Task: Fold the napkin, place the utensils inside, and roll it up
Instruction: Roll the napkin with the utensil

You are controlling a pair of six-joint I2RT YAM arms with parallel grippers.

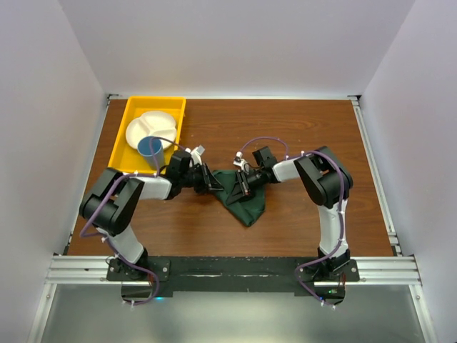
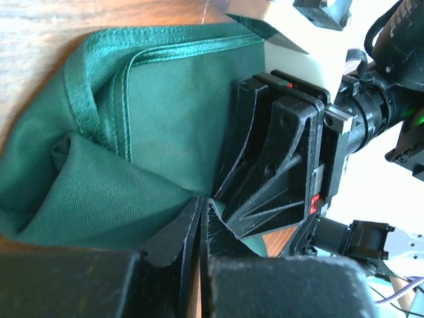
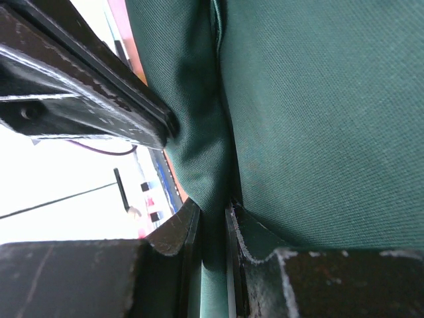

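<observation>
Two tools met over the tabletop [image 1: 300, 128]: left tool [image 2: 201, 211] shut empty beside the napkin [image 1: 246, 202], right tool [image 3: 212, 215] clamped its fold.

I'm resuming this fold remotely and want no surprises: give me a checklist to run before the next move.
1. The left pincer shut on the napkin: not ok, shut on nothing.
2. The right pincer shut on the napkin: ok.
3. The napkin lying flat: not ok, bunched with loose folds.
4. The utensils located: cannot tell, none in view.
5. The napkin apart from the yellow tray: ok.
</observation>
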